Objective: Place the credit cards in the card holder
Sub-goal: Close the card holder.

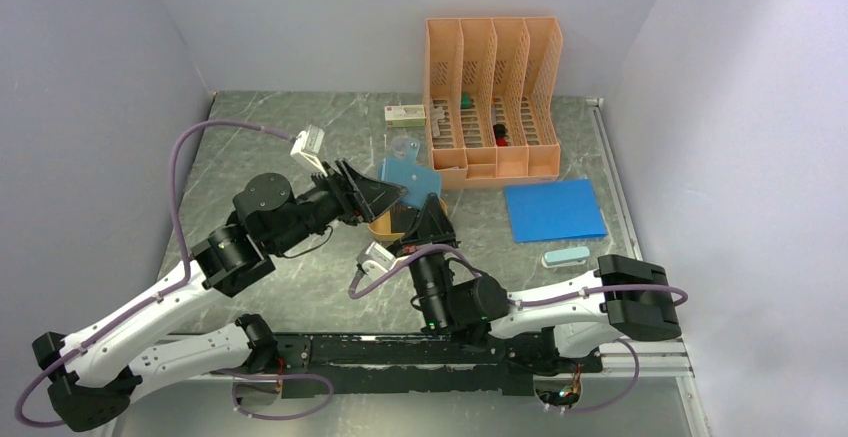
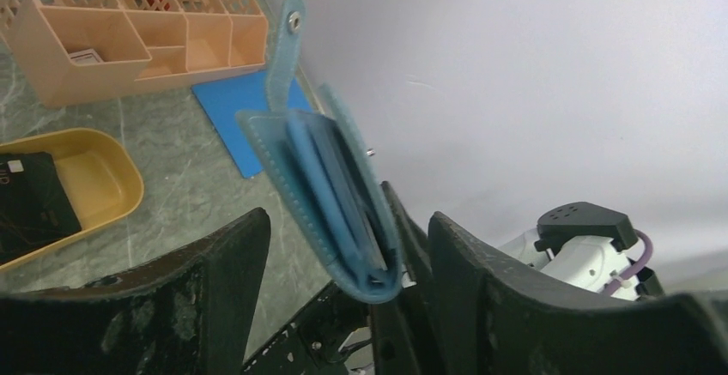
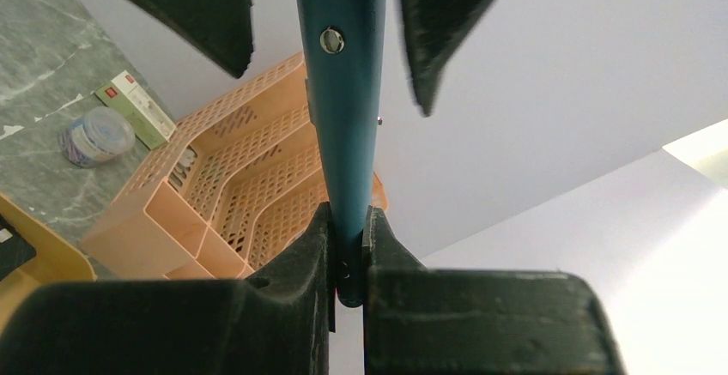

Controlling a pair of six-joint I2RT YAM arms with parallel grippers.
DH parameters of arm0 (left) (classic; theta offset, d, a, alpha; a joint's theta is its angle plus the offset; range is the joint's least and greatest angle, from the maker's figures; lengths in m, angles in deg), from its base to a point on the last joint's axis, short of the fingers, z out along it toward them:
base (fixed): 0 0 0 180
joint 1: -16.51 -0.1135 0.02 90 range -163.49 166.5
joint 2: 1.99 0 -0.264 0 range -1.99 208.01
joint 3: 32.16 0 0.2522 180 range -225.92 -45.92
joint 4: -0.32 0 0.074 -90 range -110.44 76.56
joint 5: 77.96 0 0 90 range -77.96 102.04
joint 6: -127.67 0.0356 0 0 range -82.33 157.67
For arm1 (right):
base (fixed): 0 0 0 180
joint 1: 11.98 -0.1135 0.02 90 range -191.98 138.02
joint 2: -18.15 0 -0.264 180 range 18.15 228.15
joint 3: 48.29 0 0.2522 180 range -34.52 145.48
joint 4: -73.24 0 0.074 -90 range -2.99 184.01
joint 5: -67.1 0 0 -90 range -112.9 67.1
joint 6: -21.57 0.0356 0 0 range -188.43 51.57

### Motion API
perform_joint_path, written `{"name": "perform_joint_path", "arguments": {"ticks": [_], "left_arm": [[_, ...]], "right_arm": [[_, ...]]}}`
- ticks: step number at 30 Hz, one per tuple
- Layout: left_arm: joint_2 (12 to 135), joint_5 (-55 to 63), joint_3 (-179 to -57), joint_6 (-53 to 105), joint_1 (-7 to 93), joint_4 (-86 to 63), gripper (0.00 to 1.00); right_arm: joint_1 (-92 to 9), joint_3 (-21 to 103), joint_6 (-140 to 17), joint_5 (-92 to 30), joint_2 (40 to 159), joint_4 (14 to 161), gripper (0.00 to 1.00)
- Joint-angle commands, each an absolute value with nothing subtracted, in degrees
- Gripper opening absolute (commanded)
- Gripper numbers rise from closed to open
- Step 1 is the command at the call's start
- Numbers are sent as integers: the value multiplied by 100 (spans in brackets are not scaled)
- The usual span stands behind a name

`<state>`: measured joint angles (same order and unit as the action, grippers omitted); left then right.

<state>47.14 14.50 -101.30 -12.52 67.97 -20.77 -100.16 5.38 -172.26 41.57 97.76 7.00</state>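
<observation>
While the card holder (image 3: pixel 348 135) is held out roughly flat in the air above the middle of the surface (image 1: pixel 300 147), the right gripper (image 3: pixel 348 216) pinches one edge, its fingers (image 3: pixel 300 255) drawn narrow on the teal leather. The left gripper (image 2: pixel 348 220) straddles the wallet from the other end. Its fingers (image 3: pixel 202 6) are spread wide, one on each side of the edge, and the right wrist view shows a gap on both sides, so they are not gripping it.

In the left wrist view the snap tab (image 2: pixel 288 49) hangs free and sticks up toward the top of the frame. The covers gape a little and the inner pockets show.

A dark credit card (image 2: pixel 26 199) lies in the yellow-orange tray (image 2: pixel 103 178) at the left edge of that view, on the surface below the raised wallet. Whether more cards lie under it cannot be told. No card is in the holder as far as the pictures show.

The step in hand looks like handing over the holder, before any card is fetched. The next move probably calls for the left fingers to close on the holder and the right gripper to let go of it. Alternatively they could drop to the tray and lift the thin card by an edge, which will be hard to get under.
</observation>
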Motion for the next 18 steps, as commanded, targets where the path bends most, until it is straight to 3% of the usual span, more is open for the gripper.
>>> {"name": "perform_joint_path", "arguments": {"ticks": [1, 14, 18], "left_arm": [[4723, 1534, -10052, -1365, 6770, -2102, 69], [4914, 1605, -10084, -1539, 6773, -1955, 51], [4938, 1651, -10132, -1542, 6768, -2054, 23]], "right_arm": [[-10070, 743, -17375, 4151, 9796, -20, 0], [-10162, 818, -17563, 4195, 9925, -277, 0], [-10166, 833, -17574, 4213, 9936, -299, 0]]}}
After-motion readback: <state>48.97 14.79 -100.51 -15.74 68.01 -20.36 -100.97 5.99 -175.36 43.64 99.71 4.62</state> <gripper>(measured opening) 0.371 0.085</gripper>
